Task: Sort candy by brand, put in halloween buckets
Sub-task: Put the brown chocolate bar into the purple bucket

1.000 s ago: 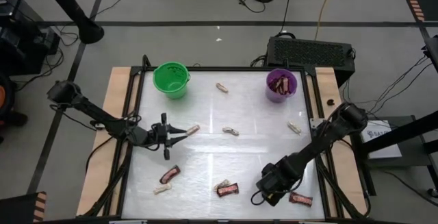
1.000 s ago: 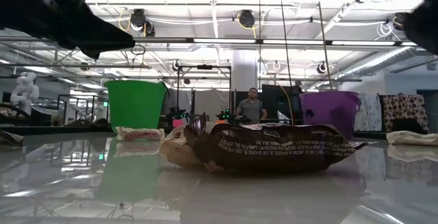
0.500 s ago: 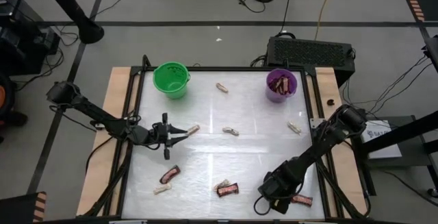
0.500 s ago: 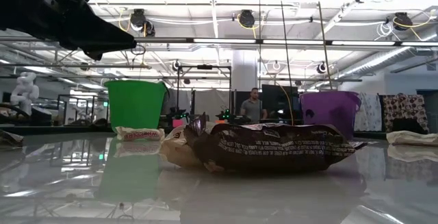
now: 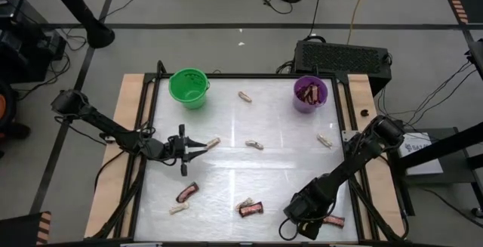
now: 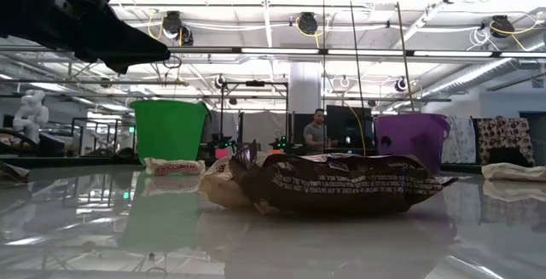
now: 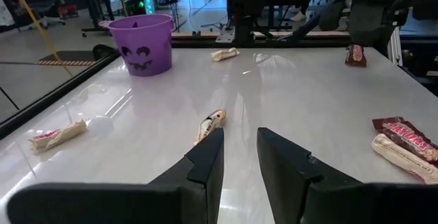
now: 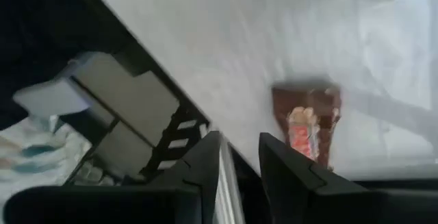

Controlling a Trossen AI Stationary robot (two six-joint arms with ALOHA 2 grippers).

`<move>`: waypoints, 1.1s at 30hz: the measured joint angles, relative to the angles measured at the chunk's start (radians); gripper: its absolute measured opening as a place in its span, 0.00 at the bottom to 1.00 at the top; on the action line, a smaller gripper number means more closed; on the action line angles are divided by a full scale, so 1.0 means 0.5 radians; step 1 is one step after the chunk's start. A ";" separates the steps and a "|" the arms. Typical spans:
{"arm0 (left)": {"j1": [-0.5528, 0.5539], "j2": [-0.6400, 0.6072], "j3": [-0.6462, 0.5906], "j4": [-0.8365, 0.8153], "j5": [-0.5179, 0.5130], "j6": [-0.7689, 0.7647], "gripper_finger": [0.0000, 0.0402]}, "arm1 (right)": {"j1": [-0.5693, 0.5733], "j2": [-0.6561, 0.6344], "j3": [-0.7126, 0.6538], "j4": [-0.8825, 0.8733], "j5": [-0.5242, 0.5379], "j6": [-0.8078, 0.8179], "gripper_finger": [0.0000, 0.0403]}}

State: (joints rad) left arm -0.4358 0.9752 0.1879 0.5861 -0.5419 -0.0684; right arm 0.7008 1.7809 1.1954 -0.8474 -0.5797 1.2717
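The green bucket (image 5: 189,88) and the purple bucket (image 5: 310,94) stand at the far side of the white table; the purple one holds dark red bars. Tan candies (image 5: 255,145) and dark red bars (image 5: 251,210) lie scattered flat on the table. My left gripper (image 5: 202,147) hovers at mid-left, open, with nothing between its fingers (image 7: 205,159). One tan candy (image 7: 211,125) lies just beyond its tips. My right gripper (image 5: 300,223) is over the table's near edge, open and empty in the right wrist view (image 8: 239,159), with a dark red bar (image 8: 308,131) close beside it.
More tan pieces lie at the far middle (image 5: 244,96), right (image 5: 324,140) and near left (image 5: 179,209). A dark bar (image 5: 187,192) lies near left, and another (image 6: 341,183) stands close before the low camera. A black frame edges the table (image 5: 143,164). A person is in the room behind (image 6: 317,130).
My right gripper has gone toward the table's near edge and rolled about its wrist, ending beside the dark red bar at the front right. The candies and buckets have kept their places.
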 joint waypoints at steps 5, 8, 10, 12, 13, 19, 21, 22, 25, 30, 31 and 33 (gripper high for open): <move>0.000 0.000 0.000 0.014 0.000 0.053 0.24 | 0.065 0.000 0.000 -0.005 0.157 -0.077 0.19; 0.004 0.000 0.000 0.022 -0.001 0.081 0.24 | 0.078 0.000 0.000 -0.050 0.164 -0.087 0.18; 0.012 0.000 0.000 0.027 0.000 0.098 0.24 | 0.081 0.000 0.000 -0.093 0.183 -0.106 0.17; 0.023 0.000 0.000 0.027 0.000 0.099 0.24 | 0.085 0.000 0.000 -0.138 0.255 -0.132 0.16; 0.027 0.000 0.000 0.027 0.000 0.099 0.24 | 0.086 0.000 0.000 -0.170 0.298 -0.125 0.17; 0.052 0.000 0.000 0.026 0.047 0.099 0.24 | 0.086 0.000 0.000 -0.297 0.323 -0.044 0.24; 0.052 0.000 0.000 0.026 0.051 0.099 0.24 | 0.086 0.000 -0.002 -0.348 0.322 0.024 0.29; 0.052 0.000 0.000 0.025 0.052 0.098 0.24 | 0.086 0.000 -0.017 -0.354 0.320 0.074 0.32; 0.052 0.000 0.000 0.024 0.085 0.098 0.24 | 0.093 0.000 -0.077 -0.340 0.302 0.233 0.41; 0.052 0.000 0.000 0.023 0.098 0.098 0.24 | 0.094 0.000 -0.180 -0.153 0.221 0.240 0.52; 0.052 0.000 0.000 0.023 0.098 0.098 0.24 | 0.094 0.000 -0.193 -0.130 0.211 0.224 0.53; 0.052 0.000 0.000 0.023 0.098 0.098 0.24 | 0.095 0.000 -0.215 -0.087 0.204 0.202 0.55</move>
State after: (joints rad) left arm -0.4099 0.9752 0.1879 0.5976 -0.4930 -0.0196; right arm 0.7483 1.7809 1.0880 -0.8908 -0.4776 1.3726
